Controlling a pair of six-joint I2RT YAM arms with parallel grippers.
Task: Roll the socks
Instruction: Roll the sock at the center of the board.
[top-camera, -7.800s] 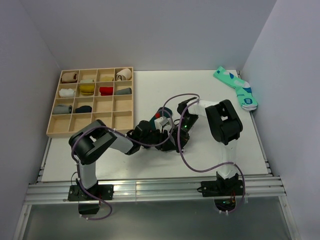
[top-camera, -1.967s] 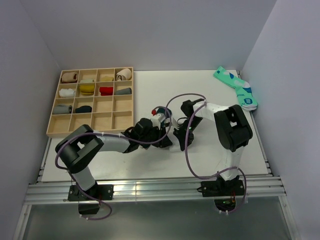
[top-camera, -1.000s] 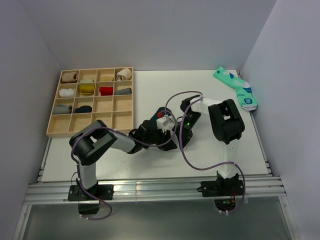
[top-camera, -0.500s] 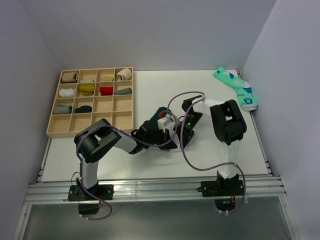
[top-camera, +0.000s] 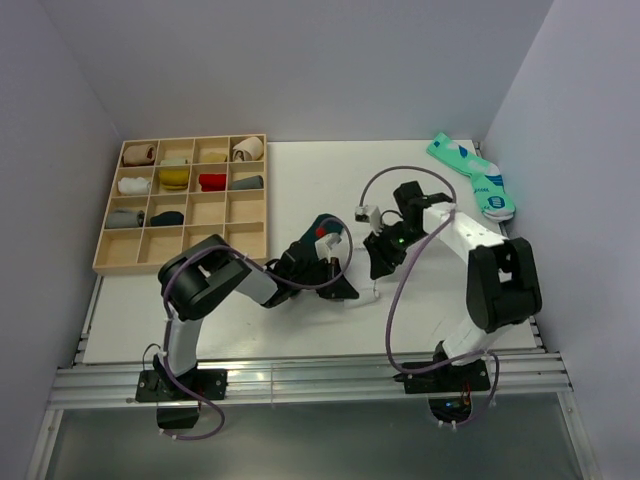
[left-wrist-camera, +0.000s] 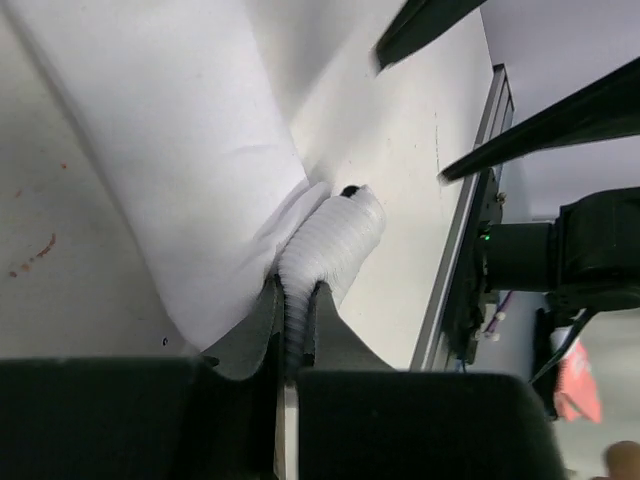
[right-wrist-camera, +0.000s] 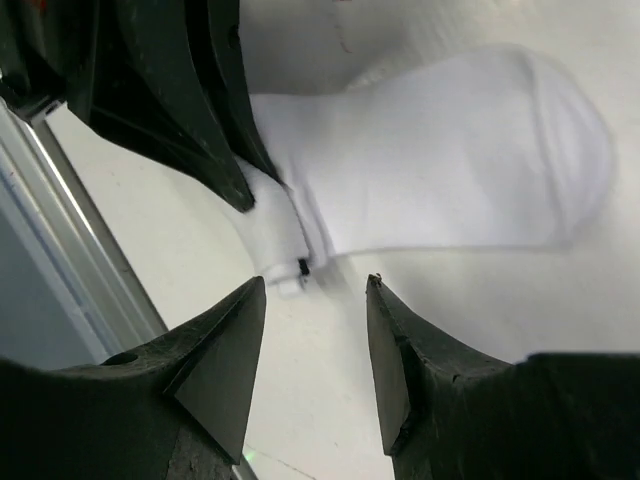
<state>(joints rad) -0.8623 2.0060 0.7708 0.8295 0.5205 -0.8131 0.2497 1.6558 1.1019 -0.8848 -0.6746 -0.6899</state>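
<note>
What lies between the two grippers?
The bunched edge of the white sock, pinched by the left gripper, ahead of the open right gripper; the right wrist view shows it.

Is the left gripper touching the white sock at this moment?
Touching. The left wrist view shows the left gripper shut on a bunched fold of the white sock, with cloth squeezed between the jaws.

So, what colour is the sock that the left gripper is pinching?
White. The sock in the left gripper shows best in the left wrist view.
</note>
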